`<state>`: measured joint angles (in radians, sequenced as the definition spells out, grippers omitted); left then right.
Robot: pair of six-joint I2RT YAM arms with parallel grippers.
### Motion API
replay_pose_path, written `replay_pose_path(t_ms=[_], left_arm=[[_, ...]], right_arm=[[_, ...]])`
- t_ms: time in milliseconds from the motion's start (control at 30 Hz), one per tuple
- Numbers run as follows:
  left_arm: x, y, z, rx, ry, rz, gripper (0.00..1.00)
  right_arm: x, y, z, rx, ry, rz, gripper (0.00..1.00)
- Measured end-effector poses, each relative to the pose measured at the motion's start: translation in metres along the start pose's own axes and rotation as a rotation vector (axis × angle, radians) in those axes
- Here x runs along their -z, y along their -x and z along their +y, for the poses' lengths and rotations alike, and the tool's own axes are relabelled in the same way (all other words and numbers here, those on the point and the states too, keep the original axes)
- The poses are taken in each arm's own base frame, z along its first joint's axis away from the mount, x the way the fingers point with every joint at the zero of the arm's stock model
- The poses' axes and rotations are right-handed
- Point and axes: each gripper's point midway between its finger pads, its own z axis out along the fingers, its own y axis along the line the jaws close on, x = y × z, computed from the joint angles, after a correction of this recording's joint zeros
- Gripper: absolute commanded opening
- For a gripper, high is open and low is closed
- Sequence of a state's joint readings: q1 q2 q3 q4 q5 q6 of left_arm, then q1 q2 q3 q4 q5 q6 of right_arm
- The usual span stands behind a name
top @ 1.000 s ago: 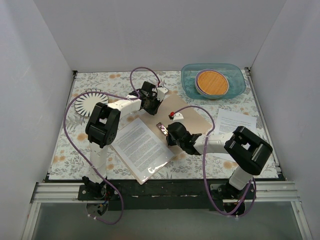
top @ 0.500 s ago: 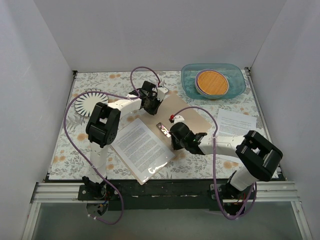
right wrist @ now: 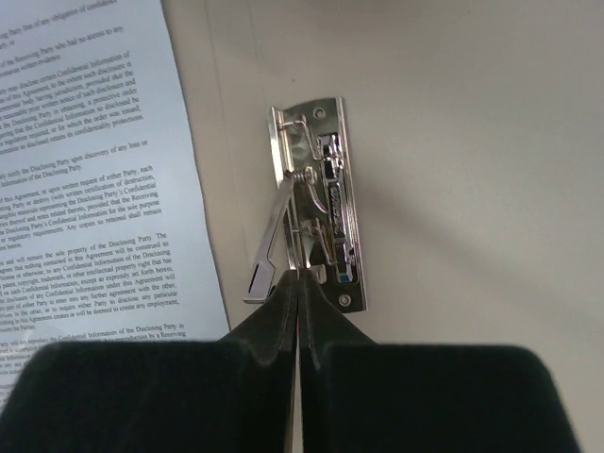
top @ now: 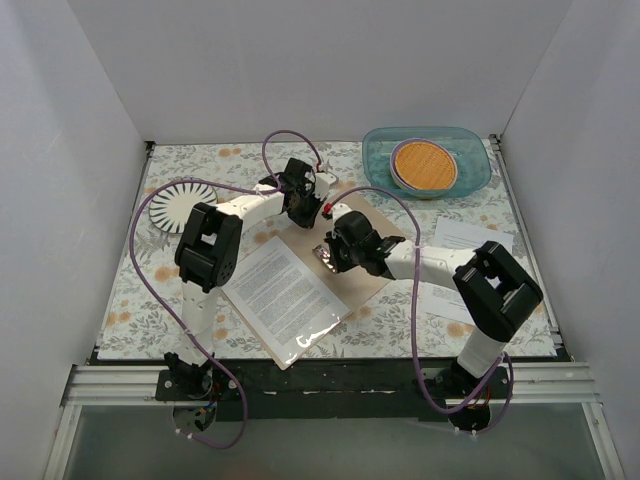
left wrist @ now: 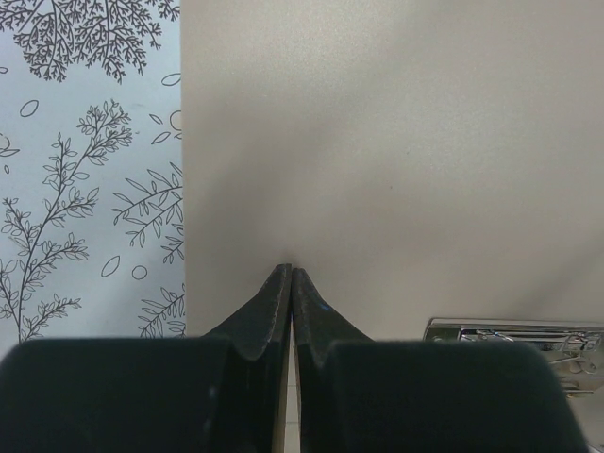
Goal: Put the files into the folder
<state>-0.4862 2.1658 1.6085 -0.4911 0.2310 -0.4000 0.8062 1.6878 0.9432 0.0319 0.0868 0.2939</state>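
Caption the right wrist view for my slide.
Right gripper, fingers shut, tips at the metal clip on the tan folder, printed sheet alongside.

Top cam: bright, even, diffuse light from overhead. White walls bounce it, so I get only faint, soft shadows under the arms on the tablecloth [top: 130, 290]. One hot glare patch on the plastic sleeve [top: 310, 338], near corner. Focus sharp throughout; no edge bend I can spot.

L wrist cam: left gripper [left wrist: 291, 276] is a black, soft-focus mass w/ no surface detail. A grey shadow fans up from its tip over the folder [left wrist: 396, 142]. Tablecloth print crisp.

R wrist cam: right gripper [right wrist: 300, 283] likewise blurred, underexposed. Clip [right wrist: 316, 203] sharp, throwing bright specular glints. Sheet [right wrist: 94, 179] reads cool bluish vs the warm folder; txt small but in focus.
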Motion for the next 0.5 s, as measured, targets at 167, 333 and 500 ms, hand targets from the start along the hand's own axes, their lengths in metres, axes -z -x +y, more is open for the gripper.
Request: replay_pose_path(t_ms=[167, 333, 500], left_arm=[[0.0, 0.0, 0.0, 0.0, -0.002, 0.001, 0.0], [0.0, 0.0, -0.001, 0.001, -0.006, 0.0, 0.0], [-0.001, 0.0, -0.003, 0.002, -0.018, -0.003, 0.0]], right_arm=[[0.0, 0.01, 0.006, 0.056, 0.023, -0.018, 0.01], [-0.005, 0.02, 0.01, 0.077, 0.036, -0.033, 0.01], [-0.015, 0.035, 0.016, 0.091, 0.051, -0.048, 0.01]])
